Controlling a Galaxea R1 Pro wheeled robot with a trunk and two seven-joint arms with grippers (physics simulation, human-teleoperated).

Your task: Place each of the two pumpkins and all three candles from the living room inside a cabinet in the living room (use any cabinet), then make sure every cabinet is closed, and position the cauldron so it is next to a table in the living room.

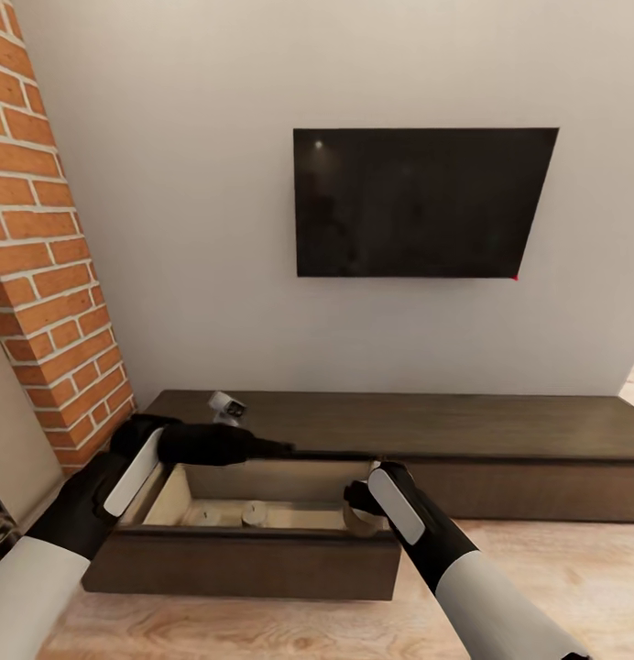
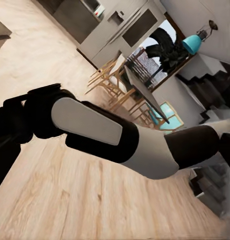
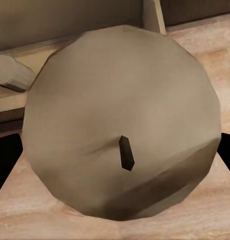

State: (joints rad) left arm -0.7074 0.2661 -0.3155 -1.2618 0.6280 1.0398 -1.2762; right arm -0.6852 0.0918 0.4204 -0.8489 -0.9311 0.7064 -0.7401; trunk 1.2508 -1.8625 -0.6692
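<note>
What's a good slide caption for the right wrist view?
Close-up of a cream candle with its dark wick, held over the open cabinet drawer.

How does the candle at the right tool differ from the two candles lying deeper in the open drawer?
The candle at the right tool sits at the drawer's right end, apart; the two candles sit together mid-drawer. It is partly hidden behind the arm; the drawer's front hides their lower parts. All are short cream cylinders.
</note>
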